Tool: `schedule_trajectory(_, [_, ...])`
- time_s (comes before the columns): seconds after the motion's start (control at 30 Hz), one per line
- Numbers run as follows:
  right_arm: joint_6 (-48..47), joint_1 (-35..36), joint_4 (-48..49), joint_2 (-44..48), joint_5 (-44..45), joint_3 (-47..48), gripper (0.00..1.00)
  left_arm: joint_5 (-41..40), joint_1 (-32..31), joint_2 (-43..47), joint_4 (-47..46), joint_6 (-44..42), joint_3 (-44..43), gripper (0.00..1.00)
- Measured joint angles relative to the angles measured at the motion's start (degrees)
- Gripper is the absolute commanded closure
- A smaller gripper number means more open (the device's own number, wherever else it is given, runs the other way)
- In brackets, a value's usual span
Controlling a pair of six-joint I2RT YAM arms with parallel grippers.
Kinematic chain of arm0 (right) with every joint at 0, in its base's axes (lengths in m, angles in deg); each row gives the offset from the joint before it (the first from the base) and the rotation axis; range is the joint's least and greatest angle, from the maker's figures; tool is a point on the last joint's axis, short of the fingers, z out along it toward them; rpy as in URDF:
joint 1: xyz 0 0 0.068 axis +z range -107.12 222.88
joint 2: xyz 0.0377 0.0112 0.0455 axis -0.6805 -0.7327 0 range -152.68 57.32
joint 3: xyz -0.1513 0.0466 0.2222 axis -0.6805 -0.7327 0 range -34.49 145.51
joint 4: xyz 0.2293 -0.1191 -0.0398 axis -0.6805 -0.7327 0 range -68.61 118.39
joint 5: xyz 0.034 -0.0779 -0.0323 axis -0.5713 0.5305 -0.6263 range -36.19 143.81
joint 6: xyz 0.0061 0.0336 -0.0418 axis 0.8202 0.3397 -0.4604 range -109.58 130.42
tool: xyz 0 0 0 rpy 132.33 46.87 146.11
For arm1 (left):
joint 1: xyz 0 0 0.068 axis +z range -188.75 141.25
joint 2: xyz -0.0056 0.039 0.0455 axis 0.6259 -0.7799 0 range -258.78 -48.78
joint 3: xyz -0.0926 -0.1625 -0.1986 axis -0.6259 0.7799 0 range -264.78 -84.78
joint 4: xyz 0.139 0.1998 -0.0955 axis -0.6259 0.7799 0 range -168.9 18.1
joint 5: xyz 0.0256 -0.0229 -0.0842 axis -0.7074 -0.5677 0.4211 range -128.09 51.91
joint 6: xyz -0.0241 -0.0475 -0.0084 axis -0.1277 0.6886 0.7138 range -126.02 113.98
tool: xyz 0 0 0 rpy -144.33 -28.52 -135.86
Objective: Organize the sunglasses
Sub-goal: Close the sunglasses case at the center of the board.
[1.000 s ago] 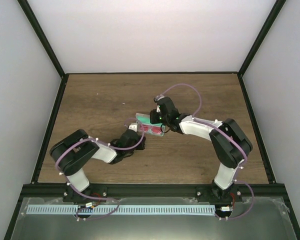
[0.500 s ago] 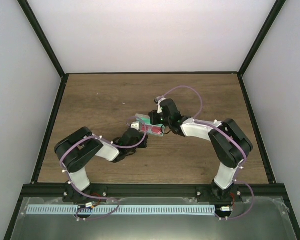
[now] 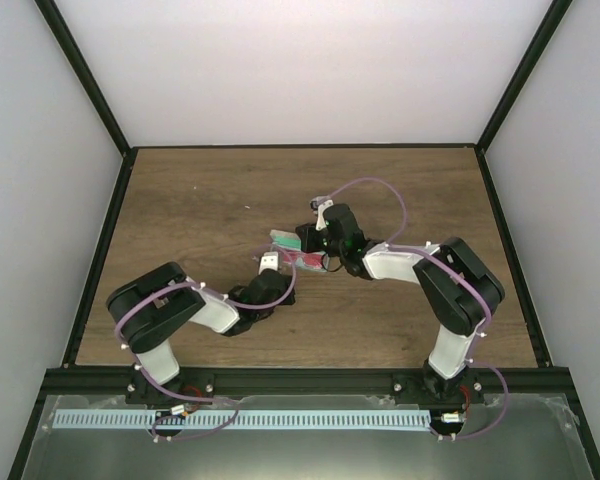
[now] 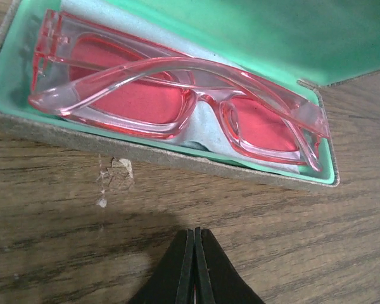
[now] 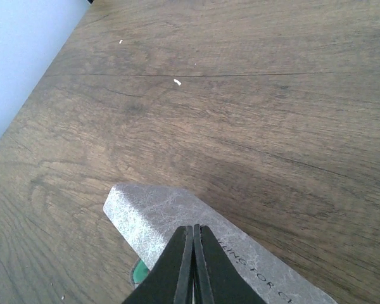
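The red-framed sunglasses (image 4: 145,101) lie folded inside the open grey case (image 4: 177,156) with green lining, on top of a pale blue cloth (image 4: 206,123). In the top view the sunglasses (image 3: 305,261) and case (image 3: 283,240) sit mid-table between the two arms. My left gripper (image 4: 194,232) is shut and empty, low over the wood just in front of the case's near wall; it also shows in the top view (image 3: 271,264). My right gripper (image 5: 193,229) is shut, its tips against the grey outer face of the case's lid (image 5: 149,212), which stands raised.
Brown wooden tabletop (image 3: 200,200) with black frame rails along both sides and white walls behind. A few small pale crumbs (image 4: 117,170) lie on the wood next to the case. Purple cables loop over both arms.
My right gripper has shifted a little to the right and nearer, staying on the lid. My left arm has barely moved, its tip staying close to the case's near side.
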Motion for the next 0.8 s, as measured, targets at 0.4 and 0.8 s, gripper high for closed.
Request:
schedule_trajectory(0.4, [1.7, 2.1, 4.13, 0.92, -2.05, -6.56, 0.97, -4.61, -1.55, 1.46, -0.5, 2.73, 2.27, 0.96])
schedule_trajectory(0.8, [2.54, 2.97, 2.23, 0.66, -2.36, -8.44, 0.95, -7.69, -1.55, 9.4, 4.7, 3.21, 7.45, 0.89])
